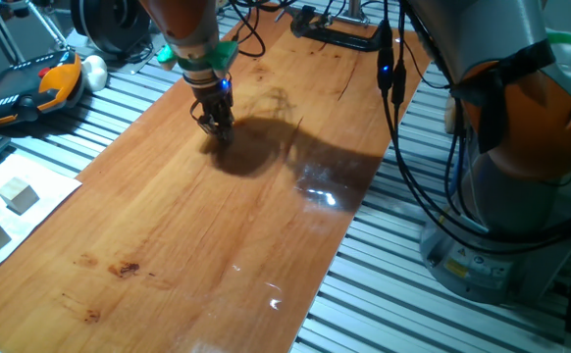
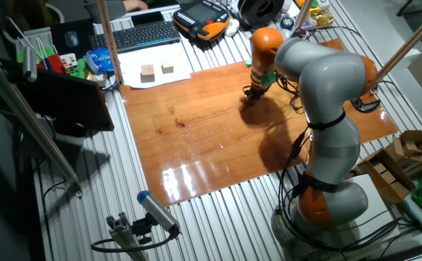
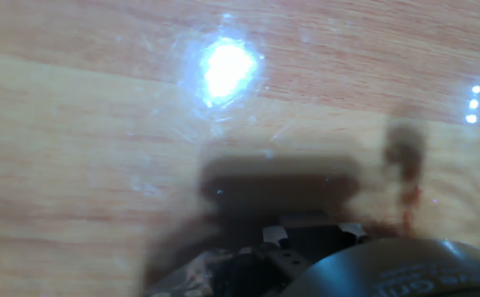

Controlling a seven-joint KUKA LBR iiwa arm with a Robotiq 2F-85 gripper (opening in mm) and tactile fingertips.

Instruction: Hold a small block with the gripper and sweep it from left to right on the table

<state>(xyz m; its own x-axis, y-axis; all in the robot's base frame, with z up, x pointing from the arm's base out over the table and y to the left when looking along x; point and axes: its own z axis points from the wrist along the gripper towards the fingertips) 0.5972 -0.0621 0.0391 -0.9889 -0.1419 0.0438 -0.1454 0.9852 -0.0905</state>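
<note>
Two pale cubes lie on paper beside the table.

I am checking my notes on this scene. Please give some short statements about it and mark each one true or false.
1. The gripper is low over the table. True.
2. Two pale wooden cubes lie on the reddish board. False: they lie on white paper beside it.
3. A blue light shows on the gripper. True.
4. The small block is clearly seen between the fingers. False: no view shows it clearly.
5. A keyboard lies beyond the cubes in the other fixed view. True.
</note>
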